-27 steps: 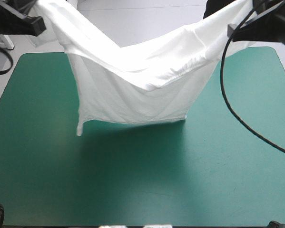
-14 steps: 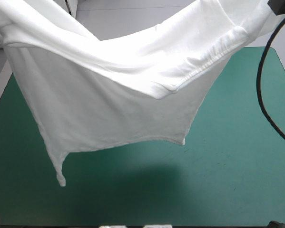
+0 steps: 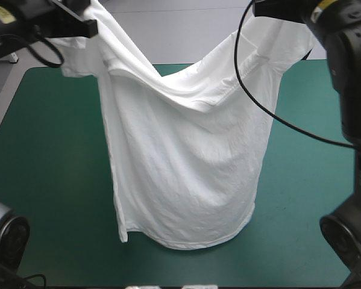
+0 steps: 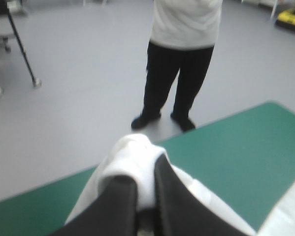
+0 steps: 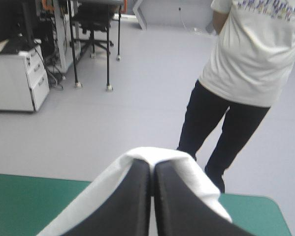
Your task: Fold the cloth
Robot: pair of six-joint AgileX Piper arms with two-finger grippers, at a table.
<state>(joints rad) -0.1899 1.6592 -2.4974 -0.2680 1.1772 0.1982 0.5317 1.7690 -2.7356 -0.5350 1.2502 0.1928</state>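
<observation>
High view: the T-shirt (image 3: 186, 174) hung straight from holds at 11 and 1 o'clock. Earlier it had billowed wide with its hem aloft. The hem had since dropped to the table (image 3: 41, 156) toward 6 o'clock. It was judged ready for laying flat.

Left wrist view: the left gripper (image 4: 146, 172) was clamped on a white fold.

Right wrist view: the right gripper (image 5: 150, 164) was likewise pinched on cloth.

The left gripper (image 4: 143, 173) is showing two broad black fingers (image 4: 118, 206), smooth and curved like fins, widening toward their bases. The right gripper (image 5: 151, 164) is showing the same black pair, tapering to rounded tips. Behind the fingers, the glossy black left arm (image 3: 23, 21) and the bulkier black right arm (image 3: 352, 66) are running back to round dark joint housings (image 3: 344, 238). The right arm is carrying a small yellow marking (image 3: 326, 5).
</observation>
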